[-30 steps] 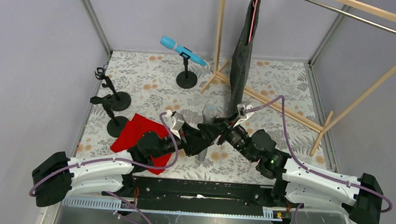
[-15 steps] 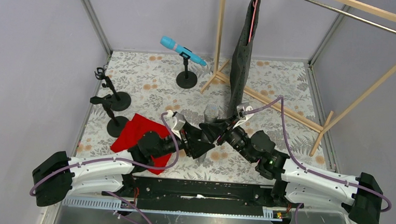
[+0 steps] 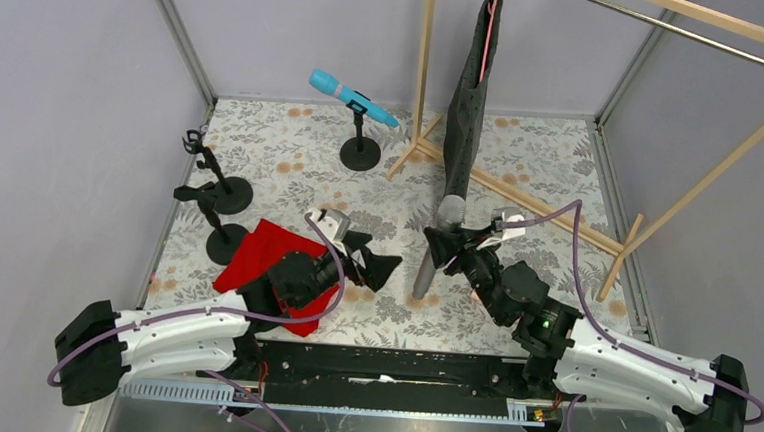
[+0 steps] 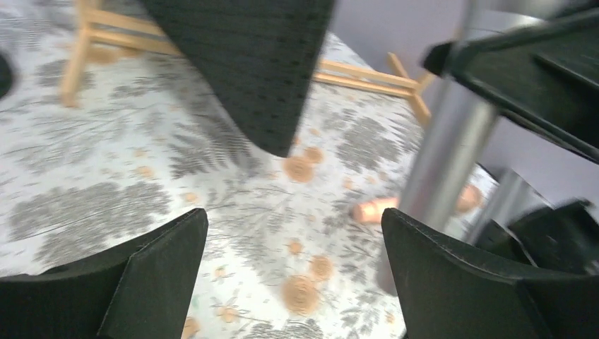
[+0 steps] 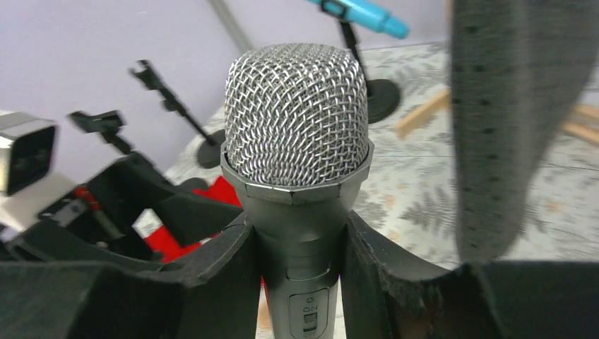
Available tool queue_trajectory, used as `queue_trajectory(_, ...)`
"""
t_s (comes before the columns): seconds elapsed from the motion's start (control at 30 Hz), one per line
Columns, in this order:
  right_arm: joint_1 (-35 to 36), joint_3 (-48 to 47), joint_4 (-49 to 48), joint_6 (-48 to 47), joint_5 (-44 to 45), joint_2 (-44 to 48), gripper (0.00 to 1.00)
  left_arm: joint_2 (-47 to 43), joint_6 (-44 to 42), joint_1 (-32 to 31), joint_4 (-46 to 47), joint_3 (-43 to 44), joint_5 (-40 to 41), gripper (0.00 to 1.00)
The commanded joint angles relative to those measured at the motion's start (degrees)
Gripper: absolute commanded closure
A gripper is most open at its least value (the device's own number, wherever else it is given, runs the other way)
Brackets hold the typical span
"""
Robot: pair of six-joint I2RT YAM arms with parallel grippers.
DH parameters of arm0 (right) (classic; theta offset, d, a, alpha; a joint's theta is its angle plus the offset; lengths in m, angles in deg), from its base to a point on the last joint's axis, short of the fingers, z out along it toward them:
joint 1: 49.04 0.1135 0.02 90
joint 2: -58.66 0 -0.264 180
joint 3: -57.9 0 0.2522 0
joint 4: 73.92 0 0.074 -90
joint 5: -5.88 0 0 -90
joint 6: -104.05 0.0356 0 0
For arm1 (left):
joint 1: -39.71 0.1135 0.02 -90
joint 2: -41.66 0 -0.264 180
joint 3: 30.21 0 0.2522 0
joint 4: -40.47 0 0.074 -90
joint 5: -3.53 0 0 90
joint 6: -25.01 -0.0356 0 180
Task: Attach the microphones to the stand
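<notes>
The silver-grey microphone (image 3: 434, 249) stands nearly upright, mesh head (image 5: 297, 116) on top. My right gripper (image 3: 441, 252) is shut on its handle just below the head, one finger (image 5: 212, 282) on each side. My left gripper (image 3: 380, 263) hangs open to the left of it, apart from it and empty; in the left wrist view the handle (image 4: 452, 162) is beyond the right finger (image 4: 459, 282). The cyan-blue microphone (image 3: 350, 96) sits clipped in the far stand (image 3: 360, 153). Two empty stands (image 3: 210, 170) (image 3: 219, 234) are at the left.
A red cloth (image 3: 265, 264) lies under my left arm. A dark garment (image 3: 470, 101) hangs from the wooden rack (image 3: 519, 199) close behind the held microphone. Grey walls enclose the floral tabletop (image 3: 291, 160).
My left gripper opened, let go of the silver-grey microphone and drew back left. My right gripper shut on it and carried it right, toward the hanging garment.
</notes>
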Motion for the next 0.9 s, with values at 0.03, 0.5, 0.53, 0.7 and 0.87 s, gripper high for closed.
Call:
queue_trajectory(0.03, 0.1, -1.5, 8.6, -4.6, 14.8, 3.2, 1.0, -2.8, 2.3, 0.2, -9.9, 1.7, 22.0, 0.04)
queue_trajectory(0.5, 0.1, 0.2, 11.8, -2.8, 11.5, 5.5, 1.0, -1.3, 11.5, 12.2, -24.6, 2.6, 51.4, 0.01)
queue_trajectory(0.53, 0.1, 0.1, 11.9, -2.7, 11.1, 5.4, 1.0, -1.8, 11.6, 15.2, -23.6, 1.8, 49.7, 0.01)
queue_trajectory(0.7, 0.1, -0.9, 13.1, -2.7, 9.1, 4.7, 1.0, 0.3, 9.3, 25.1, -19.3, 0.0, 48.8, 0.01)
queue_trajectory(0.87, 0.1, -1.5, 14.6, -1.9, 7.9, 4.0, 1.0, 5.1, 9.2, 30.3, -16.2, -0.1, 52.3, 0.01)
